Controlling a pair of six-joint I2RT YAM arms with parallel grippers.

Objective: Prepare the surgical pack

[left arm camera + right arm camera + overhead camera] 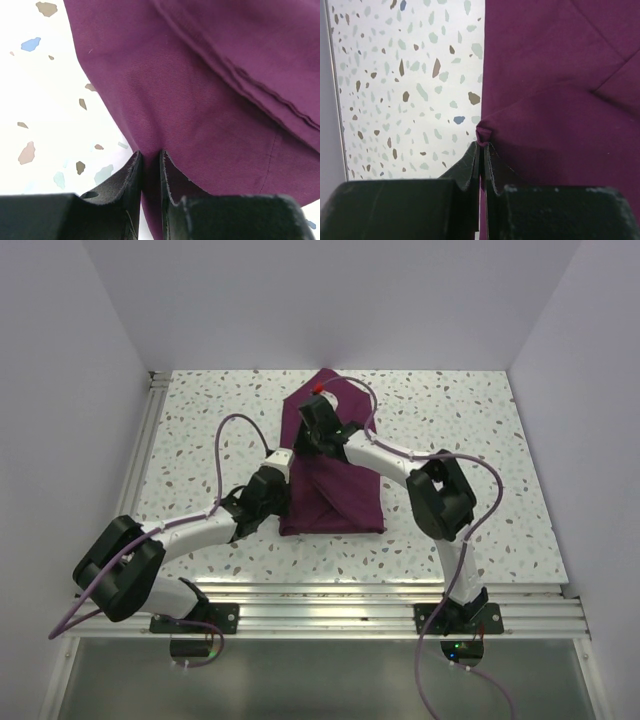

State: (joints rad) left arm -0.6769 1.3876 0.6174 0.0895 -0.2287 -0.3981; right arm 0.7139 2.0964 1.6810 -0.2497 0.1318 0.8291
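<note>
The surgical pack [345, 495] is a plum-purple cloth lying partly folded in the middle of the speckled table, with a flap rising toward the back. My left gripper [287, 468] is at the cloth's left side. In the left wrist view its jaws [151, 156] are shut on a fold of the cloth [200, 90]. My right gripper [313, 400] reaches over the cloth to its far left part. In the right wrist view it [482, 144] is shut on a small bunched bit of the cloth's [560, 75] left edge.
The speckled table [200, 430] is bordered by a metal rail [150, 430] on the left and white walls behind and at the sides. Purple cables [235, 425] loop above the table from both arms. The right arm's elbow [440, 498] stands beside the cloth's right edge.
</note>
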